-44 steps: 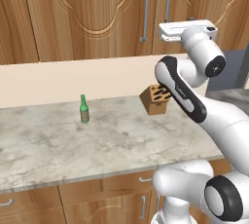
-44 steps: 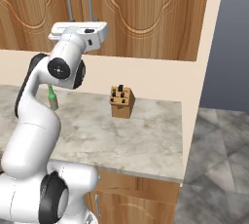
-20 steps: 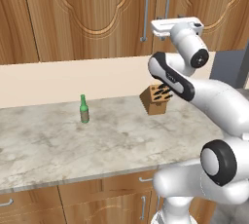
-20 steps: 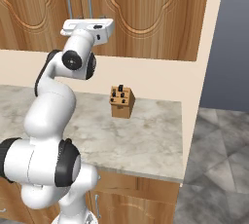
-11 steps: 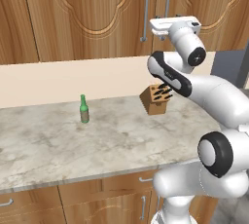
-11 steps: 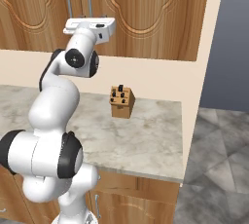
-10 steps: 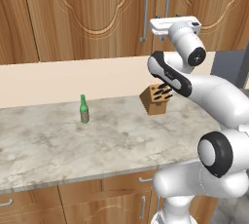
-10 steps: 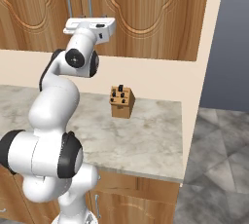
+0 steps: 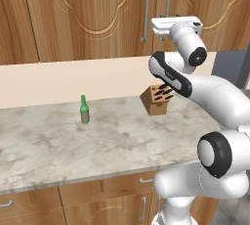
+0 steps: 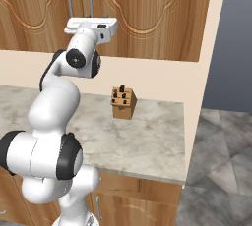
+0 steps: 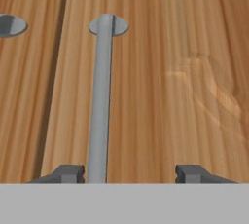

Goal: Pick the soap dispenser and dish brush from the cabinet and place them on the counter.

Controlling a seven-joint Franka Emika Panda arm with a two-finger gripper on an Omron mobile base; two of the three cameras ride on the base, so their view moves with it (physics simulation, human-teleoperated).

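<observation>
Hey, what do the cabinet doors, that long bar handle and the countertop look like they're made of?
The brown carved-panel cabinet doors look like varnished wood: streaky grain shows close up. The long grey bar handle looks like brushed metal, smooth and matte. The beige-grey counter looks like polished marbled stone, mottled with veins.

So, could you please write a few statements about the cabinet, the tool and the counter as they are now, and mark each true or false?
1. The cabinet doors are shut. True.
2. The tool is clamped on the bar handle. False: its fingers stand apart, the handle beside one finger.
3. A green bottle stands on the counter. True.
4. The knife block lies on its side. False: it stands upright.
</observation>
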